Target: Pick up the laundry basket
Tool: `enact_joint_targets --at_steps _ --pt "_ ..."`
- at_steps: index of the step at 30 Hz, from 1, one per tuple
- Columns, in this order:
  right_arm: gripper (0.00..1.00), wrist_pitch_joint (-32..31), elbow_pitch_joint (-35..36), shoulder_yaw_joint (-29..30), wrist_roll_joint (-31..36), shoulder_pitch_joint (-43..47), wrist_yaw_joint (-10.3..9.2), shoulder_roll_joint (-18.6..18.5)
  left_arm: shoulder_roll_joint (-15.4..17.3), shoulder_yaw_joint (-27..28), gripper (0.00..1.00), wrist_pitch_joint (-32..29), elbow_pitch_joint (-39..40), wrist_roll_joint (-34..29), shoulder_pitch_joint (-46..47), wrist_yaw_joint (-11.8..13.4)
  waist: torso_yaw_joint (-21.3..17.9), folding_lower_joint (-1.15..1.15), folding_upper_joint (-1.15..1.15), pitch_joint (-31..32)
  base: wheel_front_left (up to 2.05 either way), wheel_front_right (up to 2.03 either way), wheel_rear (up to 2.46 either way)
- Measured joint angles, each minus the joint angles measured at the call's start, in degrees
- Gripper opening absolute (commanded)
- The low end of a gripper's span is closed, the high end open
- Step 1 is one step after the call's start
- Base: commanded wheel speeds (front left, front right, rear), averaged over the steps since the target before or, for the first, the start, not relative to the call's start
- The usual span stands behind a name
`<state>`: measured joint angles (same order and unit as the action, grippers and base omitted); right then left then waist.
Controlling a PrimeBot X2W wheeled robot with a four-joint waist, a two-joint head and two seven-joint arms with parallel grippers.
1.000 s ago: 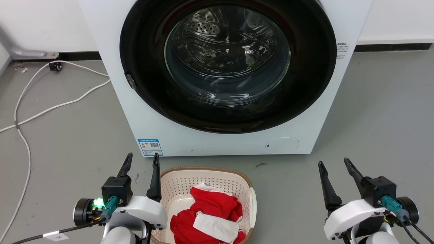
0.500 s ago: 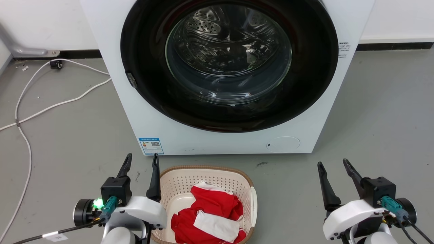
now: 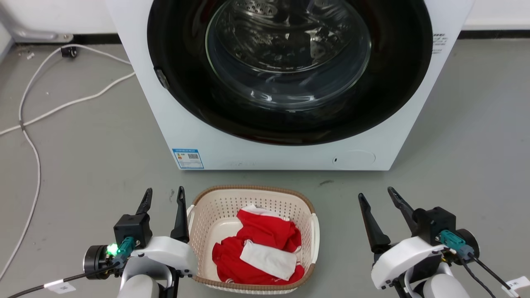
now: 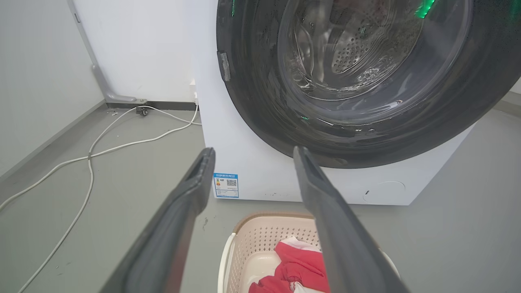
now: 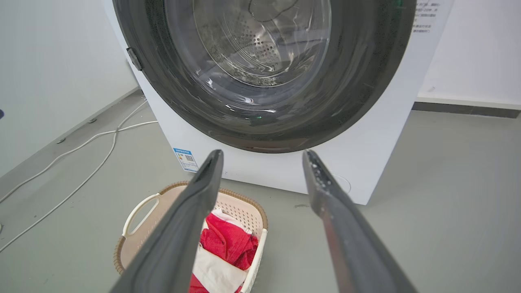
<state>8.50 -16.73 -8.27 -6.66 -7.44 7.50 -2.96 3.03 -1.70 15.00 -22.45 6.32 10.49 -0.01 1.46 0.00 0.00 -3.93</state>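
my left gripper (image 3: pixel 165 189), fingers spread, hangs just beside the left edge of the laundry basket (image 3: pixel 215 207), which sits on the floor between it and my right gripper (image 3: pixel 375 191), likewise spread but well apart, the washer (image 3: pixel 290 159) beyond.

Bright, even light, soft shadows, glints on the washer glass (image 3: pixel 285 62) (wrist views wide-angle, bowed).
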Motion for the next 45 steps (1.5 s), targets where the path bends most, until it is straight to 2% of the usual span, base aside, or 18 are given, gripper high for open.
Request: enact_joint_targets --at_steps 9,17,34,45 --pt "1.0 0.51 -3.3 -3.86 -2.88 -3.61 0.0 0.03 0.44 1.45 1.0 0.07 -5.19 1.56 3.21 -0.35 0.52 0.0 0.0 -5.25 0.0 0.0 0.0" --pt "1.0 1.19 -9.14 -7.51 -5.83 -9.33 0.0 0.05 2.34 2.54 1.0 0.05 -12.69 3.1 8.63 -1.01 0.36 0.0 0.0 -11.38 0.0 0.0 0.0" --pt "1.0 2.83 -31.44 -17.92 -15.58 -24.84 0.0 0.07 7.53 1.88 1.0 -0.8 -27.28 4.02 21.84 -3.58 -0.37 0.0 0.0 -23.63 0.0 0.0 0.0" --pt "1.0 1.45 -43.01 -24.24 -22.13 -35.46 0.0 0.08 8.84 -0.66 1.0 -1.87 -33.51 3.85 31.1 -5.39 -0.19 0.0 0.0 -31.73 0.0 0.0 0.0"
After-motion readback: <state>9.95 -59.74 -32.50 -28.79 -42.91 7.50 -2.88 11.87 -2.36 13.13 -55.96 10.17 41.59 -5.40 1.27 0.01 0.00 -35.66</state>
